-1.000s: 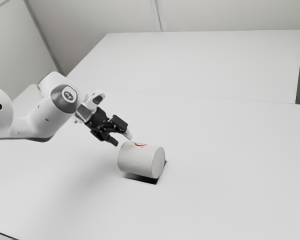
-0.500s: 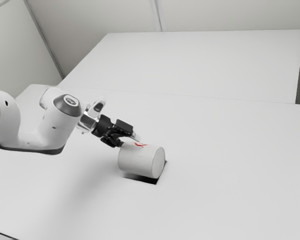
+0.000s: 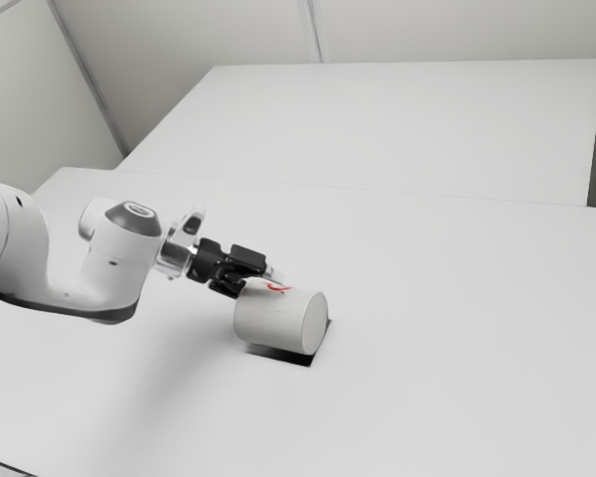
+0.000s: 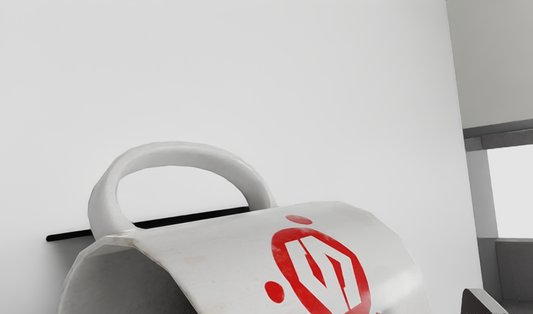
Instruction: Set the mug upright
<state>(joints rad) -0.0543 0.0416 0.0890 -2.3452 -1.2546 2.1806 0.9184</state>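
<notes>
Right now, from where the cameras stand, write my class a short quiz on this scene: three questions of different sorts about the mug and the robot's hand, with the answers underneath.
1. Multiple choice. How does the white mug rest on the table?
a) upright on its base
b) on its side
c) upside down on its rim

2. True or false. The logo printed on the mug is red.

3. Fill in the gap with "open" or "closed". The hand is nearer to the mug's ____ end.

Key: 1 b; 2 true; 3 open.
</notes>
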